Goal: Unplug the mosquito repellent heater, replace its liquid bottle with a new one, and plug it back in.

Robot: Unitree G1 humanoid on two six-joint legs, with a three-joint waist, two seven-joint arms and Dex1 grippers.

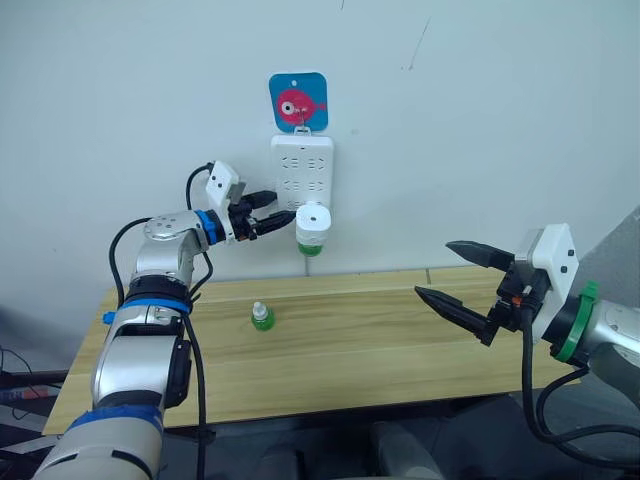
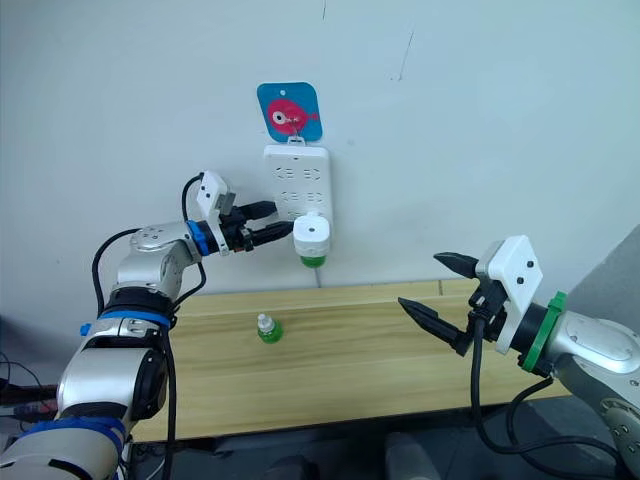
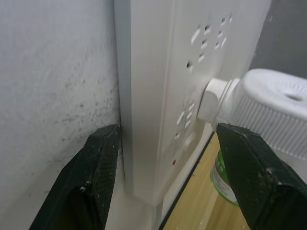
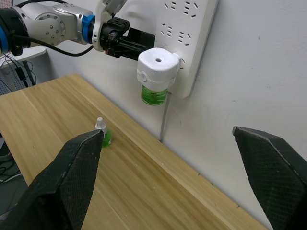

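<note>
Wall strip [image 1: 302, 170]: heater [image 1: 313, 227] plugged, beside open left end effector [image 1: 272, 217].

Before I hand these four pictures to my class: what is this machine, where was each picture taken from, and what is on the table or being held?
It is a two-armed robot. Two pictures come from its head, one from each wrist. The left gripper is open beside the white heater, which is plugged into the wall power strip with a green bottle underneath. The right gripper is open over the wooden table, holding nothing. On the table stands a small green bottle with a white cap.
</note>
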